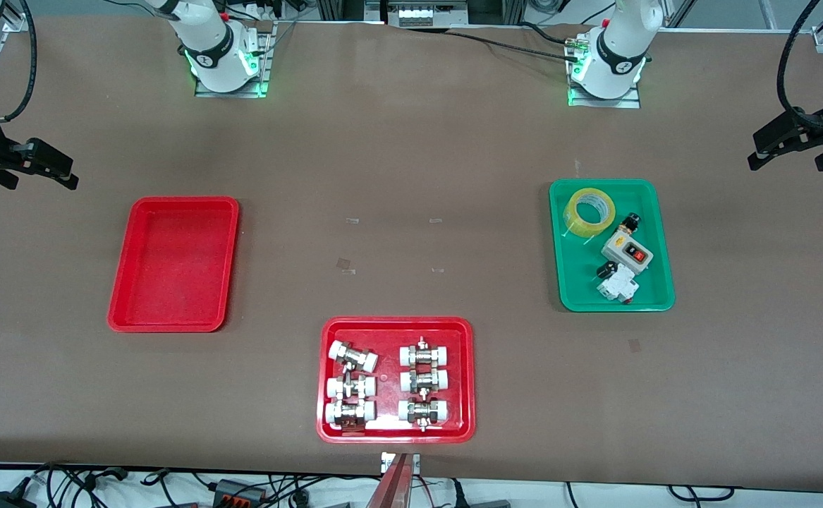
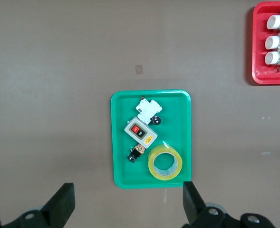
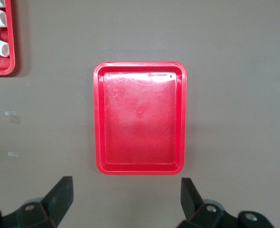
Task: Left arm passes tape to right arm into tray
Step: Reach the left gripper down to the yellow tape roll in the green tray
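While glossy, round tape (image 1: 589, 212) rests in green tray (image 1: 658, 240).

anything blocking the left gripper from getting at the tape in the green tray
Nothing visible does. The tape lies flat and uncovered in the green tray, apart from the switch box; the open left gripper hangs above.

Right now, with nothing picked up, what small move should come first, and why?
Probably lower the left claw toward the tape. The roll lies untouched in the green tray, and that claw is open and empty. The right claw waits open above the empty red tray.
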You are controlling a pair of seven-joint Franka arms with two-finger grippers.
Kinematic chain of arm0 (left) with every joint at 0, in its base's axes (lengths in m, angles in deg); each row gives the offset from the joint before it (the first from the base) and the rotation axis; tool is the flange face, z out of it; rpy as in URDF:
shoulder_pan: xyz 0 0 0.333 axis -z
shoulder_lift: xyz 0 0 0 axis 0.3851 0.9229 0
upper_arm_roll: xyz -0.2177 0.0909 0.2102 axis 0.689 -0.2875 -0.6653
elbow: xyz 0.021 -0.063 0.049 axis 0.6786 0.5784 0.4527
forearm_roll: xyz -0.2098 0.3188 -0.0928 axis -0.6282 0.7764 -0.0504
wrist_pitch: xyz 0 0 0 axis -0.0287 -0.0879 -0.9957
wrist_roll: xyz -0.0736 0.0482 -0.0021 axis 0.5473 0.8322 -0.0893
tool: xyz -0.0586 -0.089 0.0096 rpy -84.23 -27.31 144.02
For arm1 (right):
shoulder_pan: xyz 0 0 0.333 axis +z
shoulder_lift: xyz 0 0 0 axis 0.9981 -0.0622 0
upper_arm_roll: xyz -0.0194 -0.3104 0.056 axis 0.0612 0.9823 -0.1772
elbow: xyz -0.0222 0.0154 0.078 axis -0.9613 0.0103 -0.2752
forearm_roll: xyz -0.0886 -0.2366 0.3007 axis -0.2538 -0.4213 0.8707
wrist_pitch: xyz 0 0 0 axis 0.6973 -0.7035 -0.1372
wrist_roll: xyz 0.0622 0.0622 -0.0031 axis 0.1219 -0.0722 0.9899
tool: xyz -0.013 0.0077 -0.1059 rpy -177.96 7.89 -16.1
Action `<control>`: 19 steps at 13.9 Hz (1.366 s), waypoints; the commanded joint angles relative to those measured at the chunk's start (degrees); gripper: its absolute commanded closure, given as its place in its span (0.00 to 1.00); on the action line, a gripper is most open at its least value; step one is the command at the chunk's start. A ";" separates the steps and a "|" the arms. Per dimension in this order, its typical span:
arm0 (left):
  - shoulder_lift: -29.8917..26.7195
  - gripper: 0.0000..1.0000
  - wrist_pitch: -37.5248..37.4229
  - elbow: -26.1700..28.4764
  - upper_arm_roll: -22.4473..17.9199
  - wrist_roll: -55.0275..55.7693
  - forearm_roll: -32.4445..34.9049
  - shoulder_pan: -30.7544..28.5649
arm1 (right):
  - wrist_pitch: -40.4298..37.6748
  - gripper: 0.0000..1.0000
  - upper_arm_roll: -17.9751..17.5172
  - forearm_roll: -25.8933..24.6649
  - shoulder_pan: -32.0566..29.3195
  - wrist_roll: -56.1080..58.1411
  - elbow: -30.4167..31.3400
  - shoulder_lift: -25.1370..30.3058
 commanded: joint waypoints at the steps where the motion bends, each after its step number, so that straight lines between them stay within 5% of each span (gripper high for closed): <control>1: 0.71 0.00 -0.70 -1.78 0.39 0.50 -1.12 -0.17 | -0.17 0.00 -0.04 -0.20 0.19 -0.03 1.11 1.56; 8: 0.27 0.00 -2.89 -0.13 0.83 1.12 -0.95 0.36 | 0.18 0.00 -0.04 -0.11 0.19 -0.12 0.84 1.30; 19: 1.06 0.00 6.32 21.57 6.10 0.06 1.25 0.45 | -0.53 0.00 -0.04 -0.11 0.10 0.23 -0.30 0.60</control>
